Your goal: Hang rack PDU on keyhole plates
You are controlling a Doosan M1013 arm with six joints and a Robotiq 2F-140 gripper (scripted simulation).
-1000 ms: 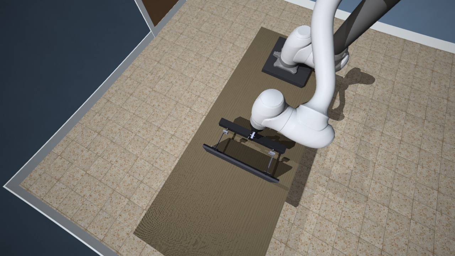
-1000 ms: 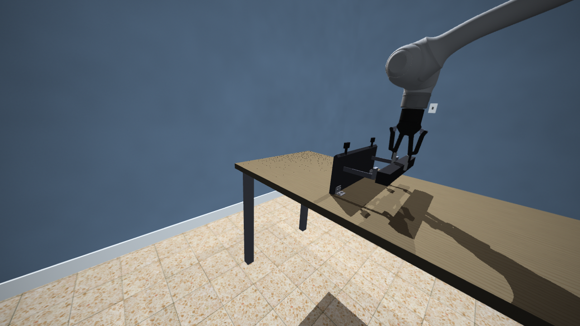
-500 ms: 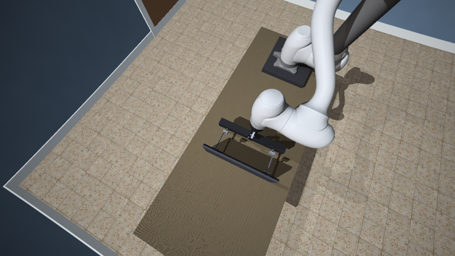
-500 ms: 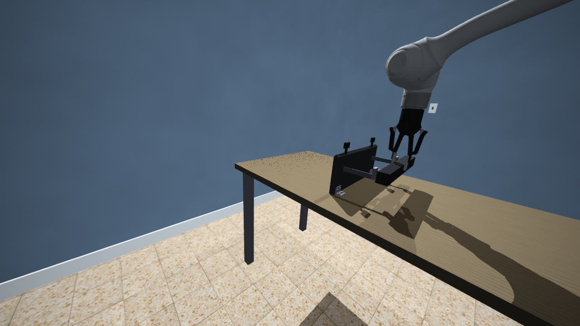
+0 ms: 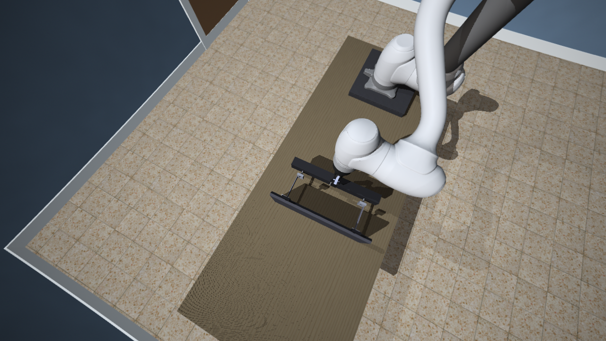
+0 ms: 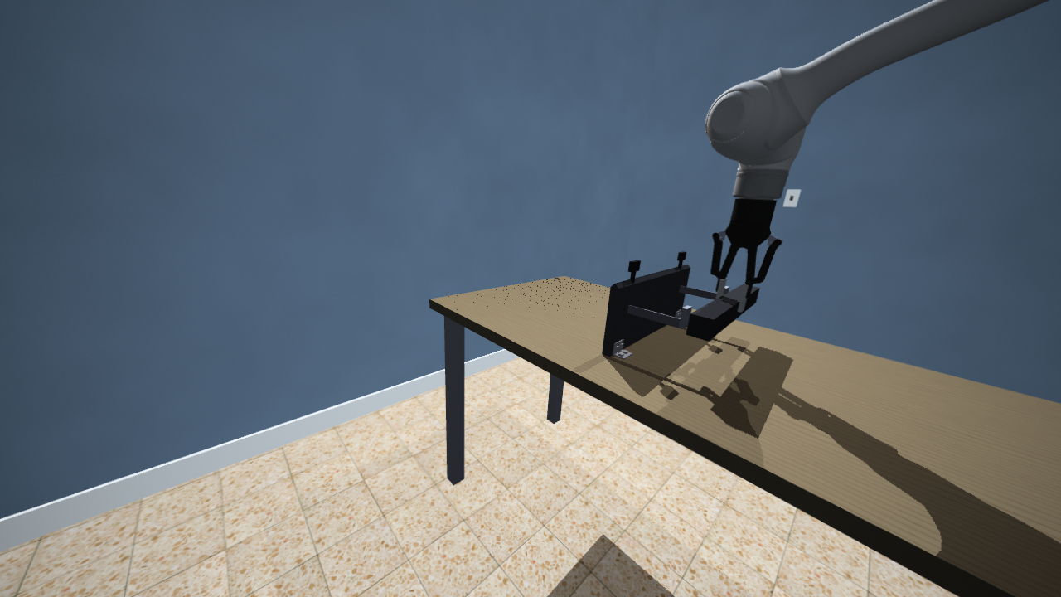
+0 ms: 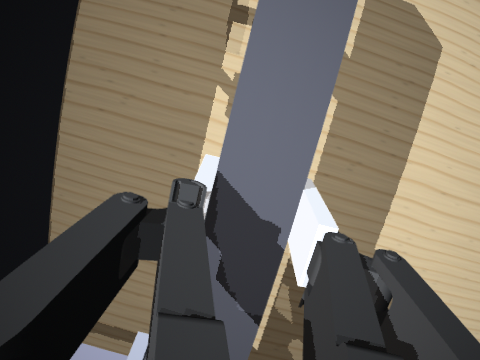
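Near the middle of the scene stands the upright back panel (image 6: 643, 308), fixed on the table (image 6: 853, 415) so its two arms (image 6: 652, 314) project toward the robot and present the keyhole plates (image 5: 300, 174) at hanging height. At 3 o'clock of the panel, the rack PDU (image 6: 715, 314) is carried clear of the table, just beside the arm tips. The gripper (image 6: 736, 284) pinches the PDU near mid-length, probably to keep it level. Button seating cannot be confirmed.
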